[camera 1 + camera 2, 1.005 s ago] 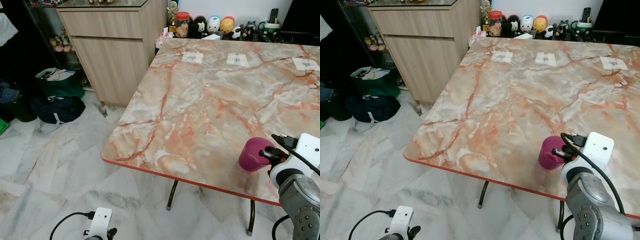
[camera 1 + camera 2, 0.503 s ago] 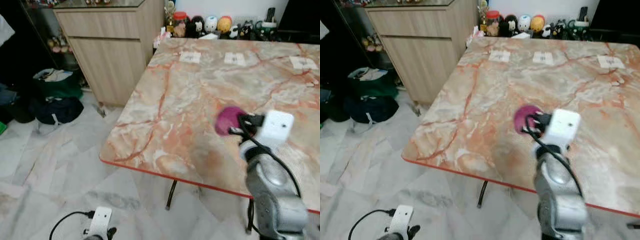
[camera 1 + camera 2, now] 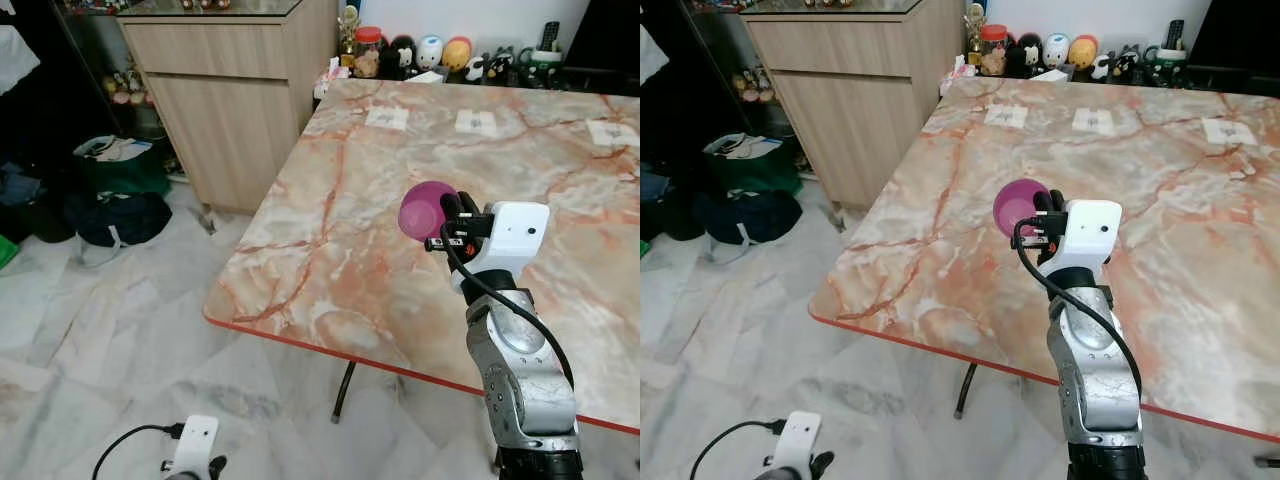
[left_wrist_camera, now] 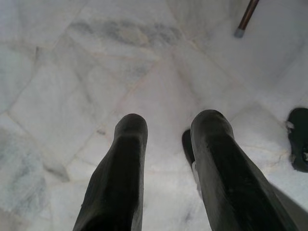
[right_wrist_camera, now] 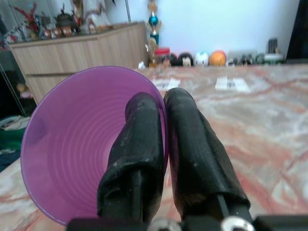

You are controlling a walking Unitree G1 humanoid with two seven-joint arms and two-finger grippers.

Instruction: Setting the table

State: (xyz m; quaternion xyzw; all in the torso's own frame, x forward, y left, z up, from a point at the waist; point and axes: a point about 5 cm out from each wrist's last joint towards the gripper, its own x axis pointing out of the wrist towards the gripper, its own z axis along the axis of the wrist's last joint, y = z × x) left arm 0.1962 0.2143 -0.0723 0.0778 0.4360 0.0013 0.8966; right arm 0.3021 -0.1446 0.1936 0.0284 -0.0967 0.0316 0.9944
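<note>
The marble-patterned dining table with its red edge [image 3: 330, 260] is what is being laid, and it spreads out below and beyond the raised right gripper [image 5: 161, 144], whose two black fingers are pinching the rim of a purple plastic bowl [image 5: 72, 144], one finger inside the wall and one outside, so the bowl hangs tipped on its side in the air above the tabletop, not resting on it. I would judge this to be the carrying step: the bowl is lifted and being brought to a place setting. The next move, I think, calls for turning the bowl mouth-up, lowering it flat onto the marble and only then parting the fingers. Farther beyond the jaws lie small white paper cards [image 3: 476, 122] on the table; whatever is printed on them is too small to read, and I see no brand on the bowl. The left gripper [image 4: 166, 159] hangs idle over the pale marble floor [image 4: 72, 72], fingers spread, holding nothing.
</note>
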